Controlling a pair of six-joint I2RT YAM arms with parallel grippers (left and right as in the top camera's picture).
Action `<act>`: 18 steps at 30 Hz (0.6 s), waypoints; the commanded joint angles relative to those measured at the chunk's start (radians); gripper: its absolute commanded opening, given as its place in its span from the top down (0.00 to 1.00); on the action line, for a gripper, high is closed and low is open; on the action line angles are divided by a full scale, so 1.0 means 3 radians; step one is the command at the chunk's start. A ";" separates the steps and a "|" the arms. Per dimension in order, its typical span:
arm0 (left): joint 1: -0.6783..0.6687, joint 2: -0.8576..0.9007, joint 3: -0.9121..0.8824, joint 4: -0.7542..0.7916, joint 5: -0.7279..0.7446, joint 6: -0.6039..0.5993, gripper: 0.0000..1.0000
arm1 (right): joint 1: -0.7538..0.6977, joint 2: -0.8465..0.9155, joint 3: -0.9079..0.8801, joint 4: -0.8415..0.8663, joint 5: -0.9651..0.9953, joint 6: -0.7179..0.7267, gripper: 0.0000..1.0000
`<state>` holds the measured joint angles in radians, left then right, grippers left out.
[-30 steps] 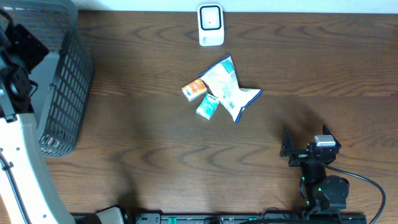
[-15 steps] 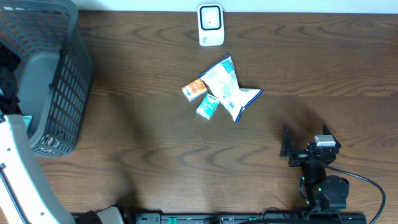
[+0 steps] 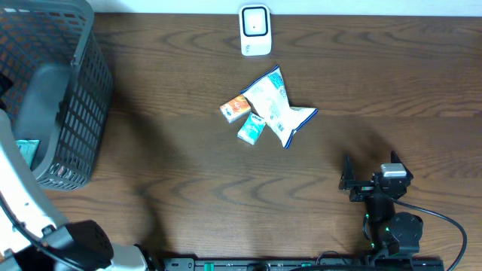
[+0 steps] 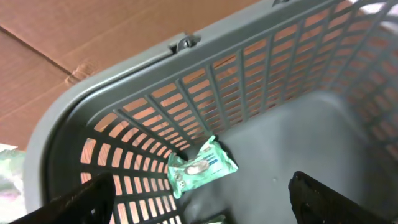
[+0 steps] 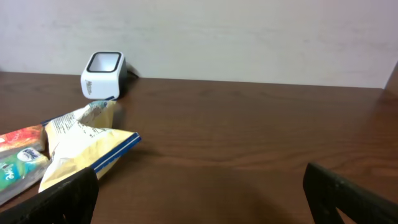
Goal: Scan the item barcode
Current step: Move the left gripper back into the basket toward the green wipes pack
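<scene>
Bag sits mid-table, just near of the scanner. The left arm reaches up the left edge, and its gripper hangs over the basket, fingers spread wide and holding nothing; a green pack lies on the basket floor below. The right gripper is parked low at near right, pointing far, jaws wide and empty. The bag is crumpled, white with blue edging and small print on its upper face. Its long axis runs roughly far to near, one end toward the scanner. An orange pack and a teal pack touch its left side.
</scene>
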<state>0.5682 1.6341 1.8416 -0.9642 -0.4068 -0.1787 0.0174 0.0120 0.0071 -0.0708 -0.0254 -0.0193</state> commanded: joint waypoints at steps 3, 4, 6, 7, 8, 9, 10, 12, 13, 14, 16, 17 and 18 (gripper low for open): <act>0.0075 0.0332 -0.0003 -0.0038 -0.0070 0.0050 0.16 | 0.0010 -0.0018 -0.0005 -0.0014 0.0025 -0.0039 0.01; 0.0075 0.0388 -0.0005 -0.0039 -0.0070 0.0050 0.16 | 0.0010 -0.0018 -0.0005 -0.0015 0.0025 -0.0039 0.01; 0.0075 0.0525 -0.0017 -0.0037 -0.0072 0.0047 0.16 | 0.0010 -0.0018 -0.0005 -0.0015 0.0025 -0.0039 0.01; 0.0075 0.0589 -0.0017 -0.0037 -0.0084 0.0046 0.16 | 0.0010 -0.0018 -0.0005 -0.0015 0.0025 -0.0039 0.01; 0.0075 0.0655 -0.0017 -0.0037 -0.0106 0.0045 0.16 | 0.0010 -0.0018 -0.0005 -0.0014 0.0025 -0.0041 0.00; 0.0075 0.0734 -0.0017 -0.0037 -0.0140 0.0043 0.16 | 0.0010 -0.0018 -0.0005 -0.0014 0.0025 -0.0039 0.01; 0.0075 0.0800 -0.0017 -0.0042 -0.0192 0.0029 0.16 | 0.0010 -0.0018 -0.0005 -0.0015 0.0025 -0.0039 0.01; 0.0075 0.0940 -0.0017 -0.0069 -0.0340 -0.0022 0.20 | 0.0010 -0.0018 -0.0005 -0.0015 0.0025 -0.0039 0.01; 0.0075 0.1007 -0.0017 -0.0083 -0.0440 -0.0072 0.20 | 0.0010 -0.0018 -0.0005 -0.0015 0.0025 -0.0041 0.01; 0.0075 0.1083 -0.0017 -0.0104 -0.0553 -0.0126 0.20 | 0.0010 -0.0018 -0.0005 -0.0015 0.0025 -0.0039 0.01; 0.0075 0.1203 -0.0017 -0.0140 -0.0715 -0.0221 0.20 | 0.0010 -0.0018 -0.0005 -0.0015 0.0025 -0.0039 0.01; 0.0075 0.1258 -0.0017 -0.0150 -0.0771 -0.0249 0.20 | 0.0010 -0.0018 -0.0005 -0.0015 0.0025 -0.0039 0.01; 0.0074 0.1316 -0.0018 -0.0154 -0.0793 -0.0267 0.20 | 0.0010 -0.0018 -0.0005 -0.0015 0.0025 -0.0041 0.01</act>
<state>0.5880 1.9850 1.8404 -1.0000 -0.5373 -0.2092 0.0174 0.0120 0.0071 -0.0708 -0.0254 -0.0196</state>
